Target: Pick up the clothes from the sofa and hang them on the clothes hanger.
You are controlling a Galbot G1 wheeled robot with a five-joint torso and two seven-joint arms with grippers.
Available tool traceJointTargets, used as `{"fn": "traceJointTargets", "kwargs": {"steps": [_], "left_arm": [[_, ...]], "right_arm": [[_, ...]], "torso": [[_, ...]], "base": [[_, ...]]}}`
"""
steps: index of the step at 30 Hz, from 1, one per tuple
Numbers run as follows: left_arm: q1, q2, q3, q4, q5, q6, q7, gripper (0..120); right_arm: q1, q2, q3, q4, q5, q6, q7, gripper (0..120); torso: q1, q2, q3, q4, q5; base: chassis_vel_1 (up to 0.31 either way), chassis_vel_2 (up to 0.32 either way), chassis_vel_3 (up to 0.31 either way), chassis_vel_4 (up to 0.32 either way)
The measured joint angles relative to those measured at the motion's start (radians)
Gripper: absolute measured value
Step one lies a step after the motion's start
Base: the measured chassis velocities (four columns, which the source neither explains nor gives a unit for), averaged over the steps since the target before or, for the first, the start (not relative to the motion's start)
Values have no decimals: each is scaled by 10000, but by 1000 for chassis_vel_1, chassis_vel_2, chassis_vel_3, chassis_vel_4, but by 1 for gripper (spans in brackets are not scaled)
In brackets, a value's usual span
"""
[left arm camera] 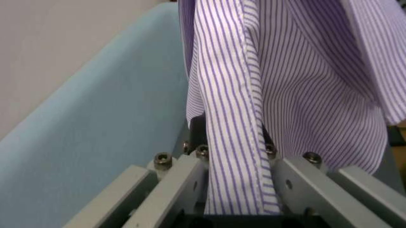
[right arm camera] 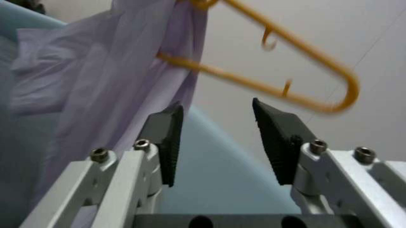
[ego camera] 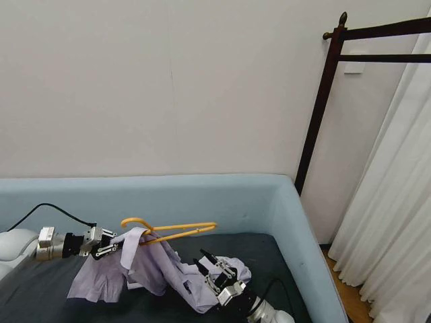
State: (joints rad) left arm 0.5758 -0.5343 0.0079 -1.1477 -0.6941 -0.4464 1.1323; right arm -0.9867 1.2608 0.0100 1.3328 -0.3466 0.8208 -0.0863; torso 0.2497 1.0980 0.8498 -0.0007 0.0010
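Down low over the sofa (ego camera: 283, 202), the left hand (ego camera: 108, 246) reaches out level from its arm, clamped on the collar end of the purple-striped shirt (ego camera: 158, 269). The shirt sags away from that hand off an orange hanger (ego camera: 178, 232) just past its tips. The right hand (ego camera: 214, 269) tilts upward, fingers spread apart, with shirt cloth bunched against it and the hanger above

Left arm reaches in from 9 o'clock, left gripper (ego camera: 108, 245) clamped. Right gripper (ego camera: 213, 262) at 6 o'clock, jaws apart.
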Motion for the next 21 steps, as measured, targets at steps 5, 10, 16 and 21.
{"fn": "traceJointTargets", "kwargs": {"steps": [5,10,16,21], "left_arm": [[1118,-74,-710,292,89,-64,-411,1],[2417,-363,-1121,494,547,-155,-1817,1],[3247,-957,-1098,761,969,-246,-3783,1],[2979,-1183,-1044,1084,1398,-123,-4619,1]], "right_arm": [[842,66,88,-1768,2178,-2237,-1140,66],[2396,560,11,-3896,5071,-5045,-1424,86],[3840,1373,183,-6188,5321,-5889,-2846,100],[4527,2091,393,-7723,4427,-5808,-4013,100]], "torso": [[0,0,1,3,-2],[1,0,0,7,1],[1,0,1,8,-2],[0,0,1,-3,1]], "base": [[0,0,0,0],[0,0,0,0],[0,0,0,0],[0,0,0,0]]}}
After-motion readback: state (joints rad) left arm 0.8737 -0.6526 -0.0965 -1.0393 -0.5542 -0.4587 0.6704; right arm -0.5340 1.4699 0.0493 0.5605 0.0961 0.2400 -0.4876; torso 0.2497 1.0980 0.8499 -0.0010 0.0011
